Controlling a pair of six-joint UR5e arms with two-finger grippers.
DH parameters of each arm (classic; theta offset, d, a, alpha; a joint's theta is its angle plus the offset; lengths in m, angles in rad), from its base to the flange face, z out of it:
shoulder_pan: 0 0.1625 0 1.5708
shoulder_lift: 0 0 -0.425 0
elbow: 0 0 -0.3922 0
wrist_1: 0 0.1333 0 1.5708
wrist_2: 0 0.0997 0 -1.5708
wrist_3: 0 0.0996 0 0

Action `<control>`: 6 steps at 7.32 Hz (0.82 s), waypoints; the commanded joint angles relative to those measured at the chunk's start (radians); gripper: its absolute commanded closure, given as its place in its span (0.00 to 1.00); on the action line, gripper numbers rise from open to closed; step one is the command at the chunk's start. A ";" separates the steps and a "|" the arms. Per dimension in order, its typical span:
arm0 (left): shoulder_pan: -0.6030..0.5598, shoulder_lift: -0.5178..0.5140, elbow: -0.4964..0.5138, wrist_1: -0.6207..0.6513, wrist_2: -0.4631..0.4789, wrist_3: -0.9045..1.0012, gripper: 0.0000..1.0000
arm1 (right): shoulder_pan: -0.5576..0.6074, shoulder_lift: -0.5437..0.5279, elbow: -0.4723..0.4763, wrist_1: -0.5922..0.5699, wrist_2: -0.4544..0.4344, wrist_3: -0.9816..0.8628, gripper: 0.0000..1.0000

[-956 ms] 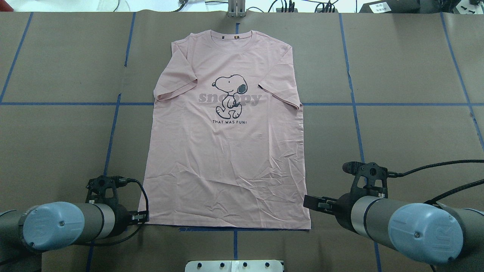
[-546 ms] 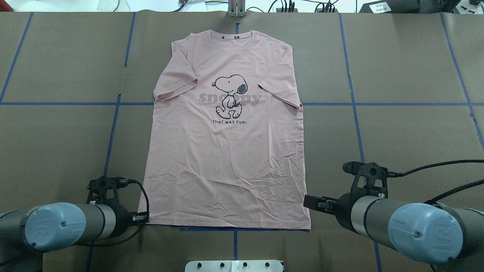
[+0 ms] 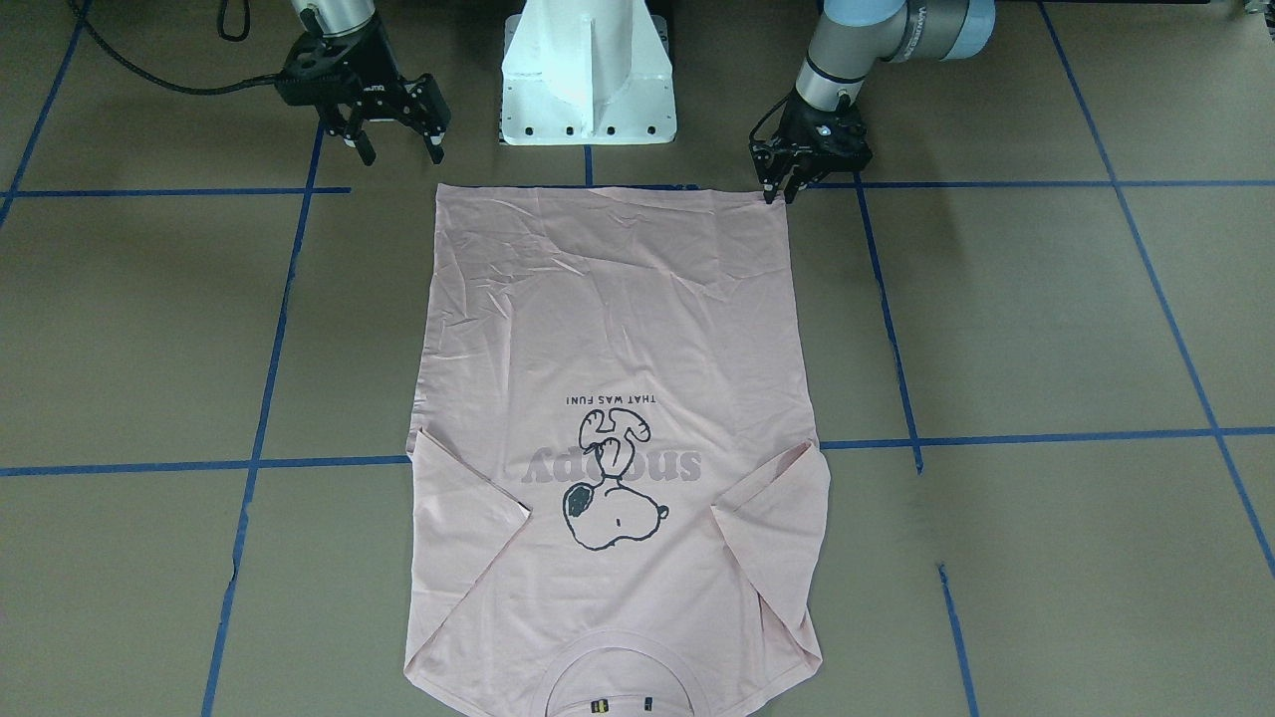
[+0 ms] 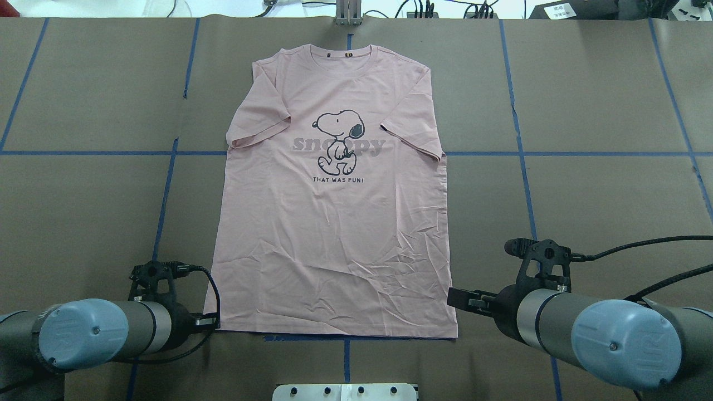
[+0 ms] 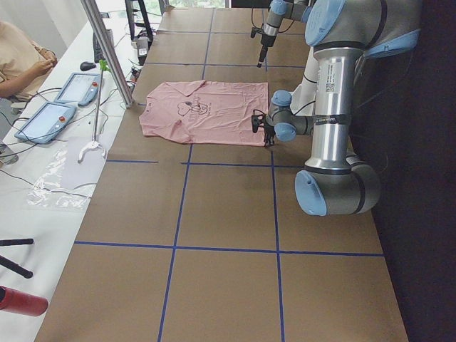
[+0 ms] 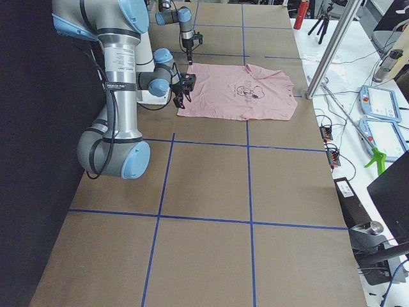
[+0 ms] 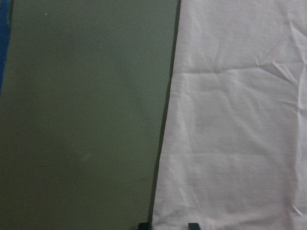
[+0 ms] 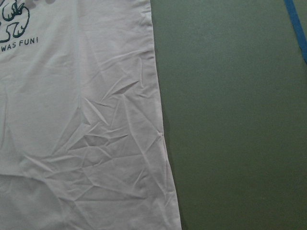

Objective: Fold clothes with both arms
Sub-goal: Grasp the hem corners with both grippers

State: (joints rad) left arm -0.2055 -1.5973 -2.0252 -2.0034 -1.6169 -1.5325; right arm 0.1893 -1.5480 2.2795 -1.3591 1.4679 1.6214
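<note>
Lying flat on the brown table [image 4: 601, 211], the pale pink T-shirt [image 4: 334, 234] was print side up, with Snoopy and "THAT WAS FUN!" across the chest. Its collar pointed away from the robot, toward your side of the table, and its hem ran just in front of the white pedestal base [image 3: 588, 80]. Both short sleeves lay slanted against the body, and the lower half of the cloth was creased.

You would have found the left gripper [image 3: 784, 191] down at the hem corner on the robot's left. Its fingers stood close together with a narrow gap between them. In the left wrist view the two fingertips [image 7: 193, 225] showed at the bottom edge, one over the cloth and one at the shirt's side edge, with the fabric lying flat between them. Whether they pressed on the fabric, I could not tell you.

The right gripper [image 3: 400, 157] hung just beside the other hem corner, over bare table on the base's side of the hem. Its fingers were spread wide, with nothing between them. Its wrist view took in the shirt's side edge, the creases and the tail of the lettering, but no fingertips.

Blue tape lines [image 4: 601, 153] divided the table into squares. From the table's left end, a seated person [image 5: 18, 57] in a pale top showed at the white bench alongside.
</note>
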 commanded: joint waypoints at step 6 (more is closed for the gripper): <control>-0.002 -0.001 -0.030 0.005 -0.004 0.002 1.00 | -0.126 0.044 -0.088 -0.006 -0.163 0.158 0.30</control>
State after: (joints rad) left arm -0.2069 -1.5984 -2.0489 -1.9996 -1.6227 -1.5285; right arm 0.1161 -1.5324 2.2467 -1.3628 1.3908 1.7123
